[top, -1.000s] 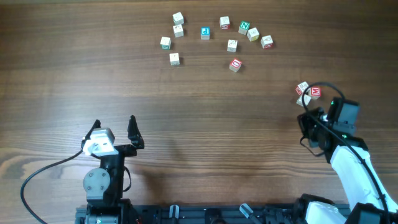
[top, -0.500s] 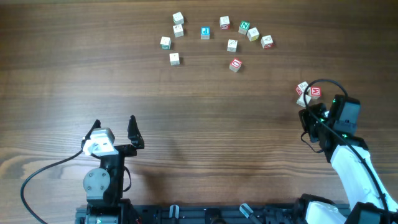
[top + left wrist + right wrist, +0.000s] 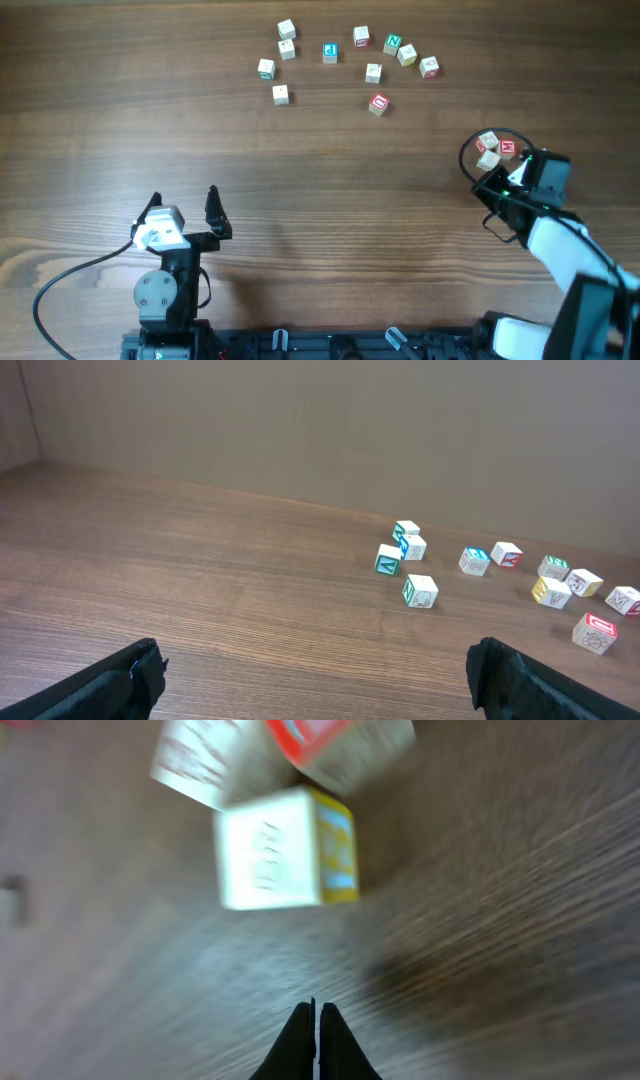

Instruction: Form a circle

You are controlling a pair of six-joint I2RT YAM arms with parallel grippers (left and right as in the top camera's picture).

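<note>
Black right fingers (image 3: pixel 298 1055) together, near yellow-sided block (image 3: pixel 285 860).

I read this as a robotics lab bench: bare wood-grain table (image 3: pixel 330 200), plain beige wall (image 3: pixel 320 430) behind it, black mounting rail (image 3: pixel 300 343) at 6 o'clock, loose black cable (image 3: pixel 80 266) trailing at 8 o'clock.

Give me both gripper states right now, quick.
Left gripper: open, holding nothing.
Right gripper: shut, holding nothing; a yellow-sided block lies just ahead of its tips.
</note>
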